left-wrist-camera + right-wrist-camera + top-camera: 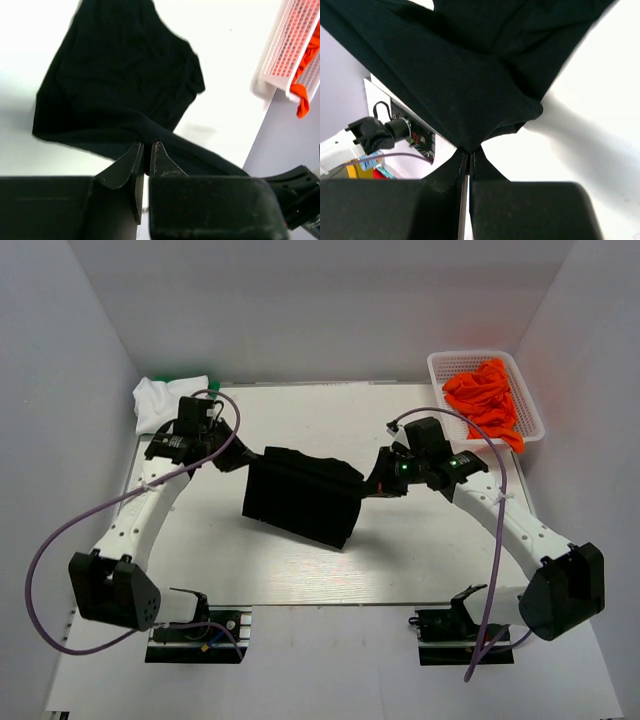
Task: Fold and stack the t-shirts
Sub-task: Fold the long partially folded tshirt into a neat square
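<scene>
Top external: fixed high behind both arm bases, angled down and forward over the whole table (300, 570); widest, farthest of the 3 views.

Left wrist: mounted just behind the left gripper (147, 150), looking out along its fingers (127, 162); close range; black t-shirt (120, 85) directly ahead, white basket (280, 65) with orange t-shirts (302, 100) far ahead to the right.

Right wrist: mounted just behind the right gripper (469, 156), looking along its fingers (487, 170); closest range; black cloth filling the field just beyond the tips.

Shared: black t-shirt in all 3 views; basket in top external and left wrist only.
</scene>
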Available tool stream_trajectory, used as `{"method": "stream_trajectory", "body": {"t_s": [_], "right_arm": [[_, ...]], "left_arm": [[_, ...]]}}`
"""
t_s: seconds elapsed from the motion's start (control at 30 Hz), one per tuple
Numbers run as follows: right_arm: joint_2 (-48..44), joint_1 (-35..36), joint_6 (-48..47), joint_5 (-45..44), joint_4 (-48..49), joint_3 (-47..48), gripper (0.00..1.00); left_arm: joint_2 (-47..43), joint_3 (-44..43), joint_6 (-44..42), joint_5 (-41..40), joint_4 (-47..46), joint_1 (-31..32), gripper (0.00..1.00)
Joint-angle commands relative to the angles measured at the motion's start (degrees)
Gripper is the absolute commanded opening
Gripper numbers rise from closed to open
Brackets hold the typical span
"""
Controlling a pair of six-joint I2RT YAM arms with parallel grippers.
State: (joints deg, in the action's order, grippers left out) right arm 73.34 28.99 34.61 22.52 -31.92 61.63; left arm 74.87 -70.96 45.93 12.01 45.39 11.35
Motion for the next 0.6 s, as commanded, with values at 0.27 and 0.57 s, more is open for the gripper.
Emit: {"method": "stream_trajectory", "body": {"t_s": [0.27,0.57], "right_arm": [[10.49,-6.93,-3.32,7.79,8.98,2.80,0.00],[26.99,-10.97,-7.18,10.60,17.04,6.66,0.00]], "left_arm": [[14.23,-7.88,-0.76,-4.72,-11.19,-1.16,0.00],[29.61,-15.86,-1.28,-9.35,-16.12,-1.16,0.00]]}}
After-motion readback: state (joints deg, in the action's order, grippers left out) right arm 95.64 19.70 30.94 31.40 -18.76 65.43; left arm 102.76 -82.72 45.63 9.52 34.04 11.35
